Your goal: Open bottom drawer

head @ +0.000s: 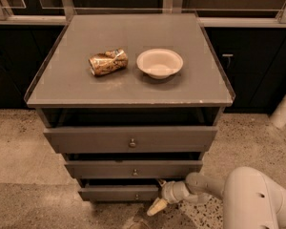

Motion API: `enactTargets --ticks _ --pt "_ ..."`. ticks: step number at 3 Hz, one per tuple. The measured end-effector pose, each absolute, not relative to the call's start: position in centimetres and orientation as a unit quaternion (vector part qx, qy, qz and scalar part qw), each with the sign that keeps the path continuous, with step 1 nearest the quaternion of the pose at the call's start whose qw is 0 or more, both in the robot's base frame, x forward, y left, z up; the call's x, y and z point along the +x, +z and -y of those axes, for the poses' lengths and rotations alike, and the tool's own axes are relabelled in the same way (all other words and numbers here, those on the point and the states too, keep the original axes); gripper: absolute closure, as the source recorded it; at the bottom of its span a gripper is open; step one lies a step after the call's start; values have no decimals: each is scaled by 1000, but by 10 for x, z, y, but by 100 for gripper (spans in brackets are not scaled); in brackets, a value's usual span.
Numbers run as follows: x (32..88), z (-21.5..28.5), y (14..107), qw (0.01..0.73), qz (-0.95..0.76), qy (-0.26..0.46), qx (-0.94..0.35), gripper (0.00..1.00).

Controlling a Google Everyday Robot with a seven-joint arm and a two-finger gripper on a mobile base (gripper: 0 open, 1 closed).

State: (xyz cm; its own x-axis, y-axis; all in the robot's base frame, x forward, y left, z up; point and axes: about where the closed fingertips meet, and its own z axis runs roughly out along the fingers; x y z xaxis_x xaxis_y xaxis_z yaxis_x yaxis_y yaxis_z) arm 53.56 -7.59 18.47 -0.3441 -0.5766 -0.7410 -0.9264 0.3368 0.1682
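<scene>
The grey cabinet has three drawers stacked down its front. The bottom drawer (118,193) is the lowest and narrowest, with a tiny round knob (137,196) at its centre. It stands slightly out, with a dark gap above its front. My gripper (159,202) is at the drawer's right end, low near the floor, at the end of the white arm (251,199) that reaches in from the lower right. One cream-coloured finger (156,207) points down and left below the drawer front.
On the cabinet top (76,87) lie a crushed can (108,62) and a white bowl (159,63). The top drawer (129,139) and middle drawer (132,169) also stand a little out. Speckled floor surrounds the cabinet; dark cupboards line the back wall. A white post (284,109) stands at the right.
</scene>
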Motion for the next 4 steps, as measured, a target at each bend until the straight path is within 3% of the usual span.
enactTargets --ticks 2,4 --pt "509 62 198 283 -731 368 -500 0" --pt "493 76 195 259 -752 378 -475 0"
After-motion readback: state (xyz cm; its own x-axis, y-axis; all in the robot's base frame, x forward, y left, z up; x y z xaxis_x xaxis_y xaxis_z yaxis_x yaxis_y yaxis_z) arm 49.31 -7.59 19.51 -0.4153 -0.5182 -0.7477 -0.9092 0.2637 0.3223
